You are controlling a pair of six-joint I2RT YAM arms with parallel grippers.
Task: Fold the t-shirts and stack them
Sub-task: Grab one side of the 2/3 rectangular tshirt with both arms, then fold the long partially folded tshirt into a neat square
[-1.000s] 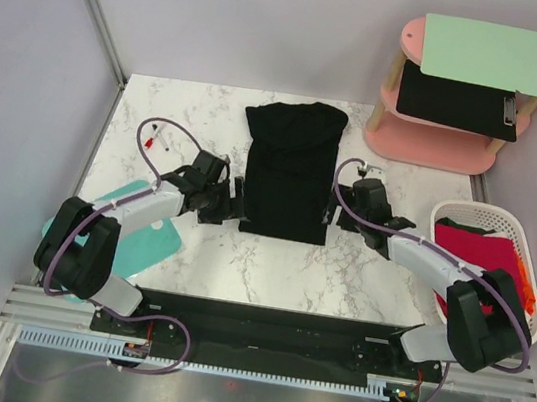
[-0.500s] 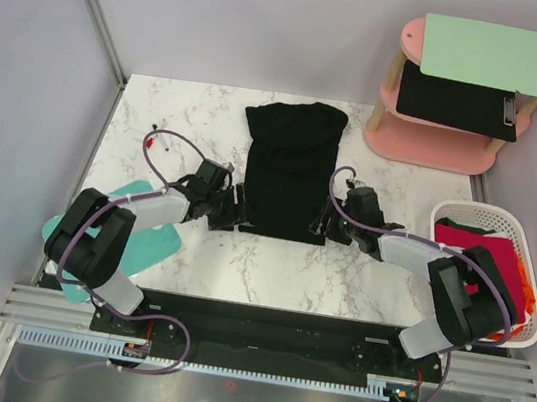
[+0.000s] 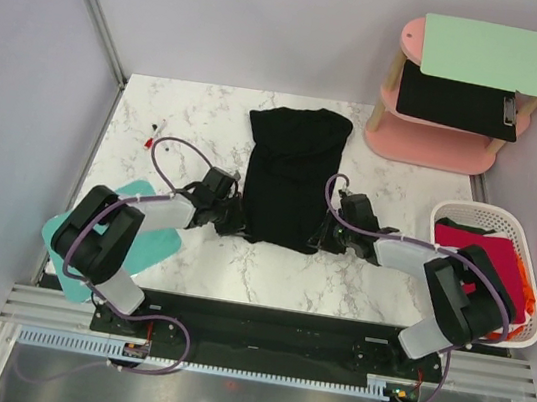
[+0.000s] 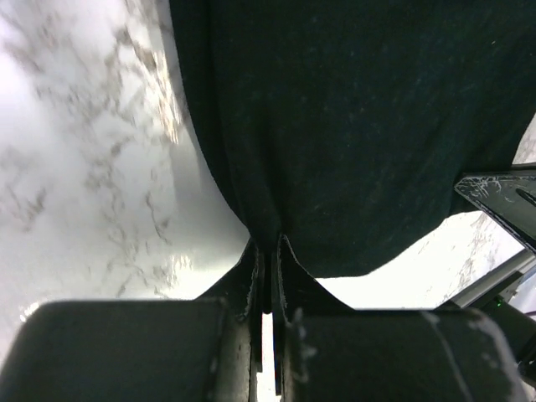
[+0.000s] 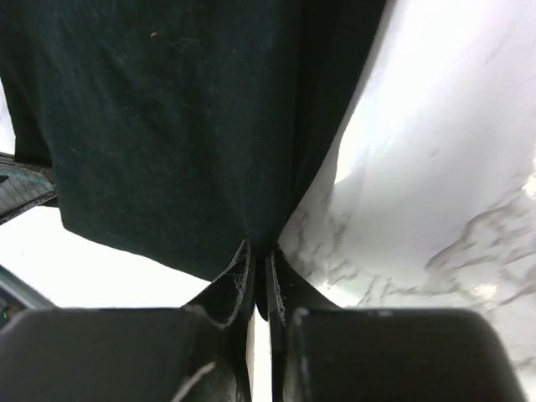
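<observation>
A black t-shirt (image 3: pixel 290 172), folded into a long strip, lies on the marble table (image 3: pixel 201 110), collar end far from the arms. My left gripper (image 3: pixel 236 221) is shut on its near left corner, and the cloth (image 4: pixel 352 126) runs up from between the fingers. My right gripper (image 3: pixel 321 234) is shut on the near right corner, with black cloth (image 5: pixel 167 126) pinched in the same way. The near hem sags between the two grips. A red t-shirt (image 3: pixel 479 248) and a bit of orange fabric (image 3: pixel 530 293) lie in the white basket (image 3: pixel 443 215) at right.
A teal cutting board (image 3: pixel 147 234) lies at the near left under the left arm. A small red and white item (image 3: pixel 152 135) lies at the left. A pink three-tier stand (image 3: pixel 429 144) at back right holds a green board (image 3: pixel 493 55) and a black clipboard (image 3: pixel 460 100).
Both grippers moved in to the shirt's near corners and shut on them. The near hem has drawn inward and now sags between them.
</observation>
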